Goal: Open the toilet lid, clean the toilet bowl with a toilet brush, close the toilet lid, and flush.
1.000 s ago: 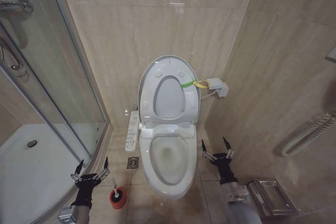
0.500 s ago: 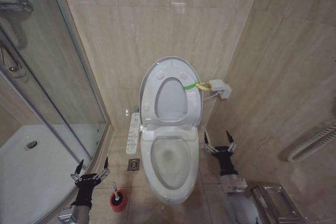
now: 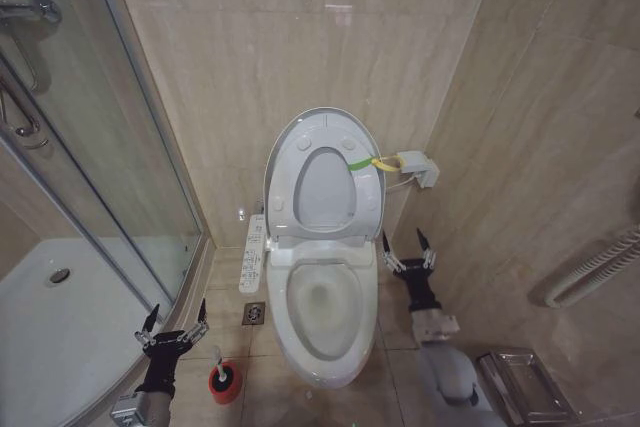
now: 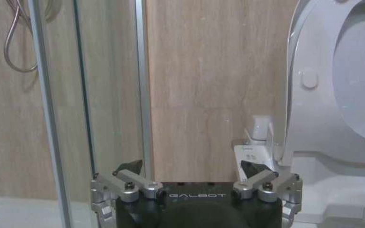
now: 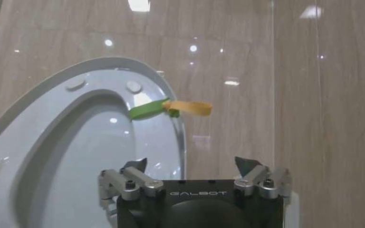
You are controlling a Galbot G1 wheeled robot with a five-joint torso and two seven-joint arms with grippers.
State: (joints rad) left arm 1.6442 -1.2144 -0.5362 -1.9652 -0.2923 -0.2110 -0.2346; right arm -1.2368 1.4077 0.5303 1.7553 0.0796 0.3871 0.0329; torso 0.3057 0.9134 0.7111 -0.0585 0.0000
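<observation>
**Lid raised, both grippers open and empty**

In the head view, the toilet lid (image 3: 322, 175) is seen standing upright against the tiled wall, with the seat ring raised along with it. A green-yellow band (image 3: 368, 161) is fastened at the lid's edge on the robot's right, beside a small white box (image 3: 418, 166) on the wall. The toilet bowl (image 3: 322, 309) lies uncovered below, and a narrow button panel (image 3: 253, 252) is fixed along its left side. The toilet brush (image 3: 224, 375) is stood in its red cup on the floor, left of the bowl and near a floor drain (image 3: 253, 312). The left gripper (image 3: 173, 328) is held low just beside the brush, its fingers spread and nothing between them. The right gripper (image 3: 408, 247) is placed just right of the bowl's rear, fingers likewise spread and empty. A shower tray (image 3: 60, 327) is seen behind glass on the left.

In the left wrist view, the left gripper (image 4: 195, 170) is shown open before the wall, with the glass door frame (image 4: 141, 85) to one side and the raised lid (image 4: 322, 85) to the other.

In the right wrist view, the right gripper (image 5: 192, 166) is shown open, with the lid (image 5: 74, 142) and its band (image 5: 169, 108) ahead of it.
</observation>
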